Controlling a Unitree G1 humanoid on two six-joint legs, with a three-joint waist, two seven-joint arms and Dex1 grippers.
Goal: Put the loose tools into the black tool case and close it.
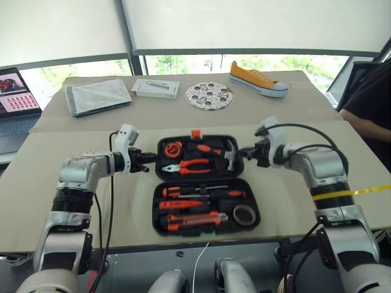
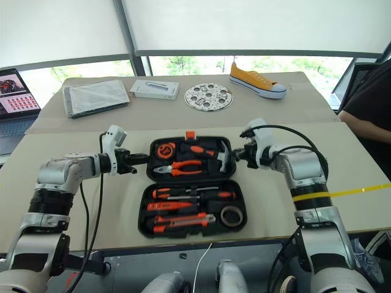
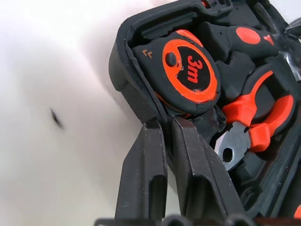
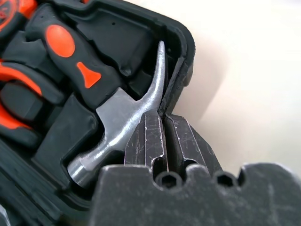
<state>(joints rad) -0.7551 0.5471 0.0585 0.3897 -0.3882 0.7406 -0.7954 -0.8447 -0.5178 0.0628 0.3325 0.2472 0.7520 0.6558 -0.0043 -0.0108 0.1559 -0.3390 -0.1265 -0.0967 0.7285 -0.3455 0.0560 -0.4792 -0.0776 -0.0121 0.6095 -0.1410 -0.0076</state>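
The black tool case lies open on the table, its two halves side by side front to back. In the near half rest two screwdrivers, the utility knife and the tape roll. A tape measure, pliers and a hammer sit in the far half, whose far edge carries an orange latch. My left gripper is shut on the far half's left rim. My right gripper is shut on its right rim, beside the hammer's claw.
At the back of the table lie a grey pouch, a white box, a round perforated disc and a yellow shoe. A laptop stands at the far left. A person sits at the right edge.
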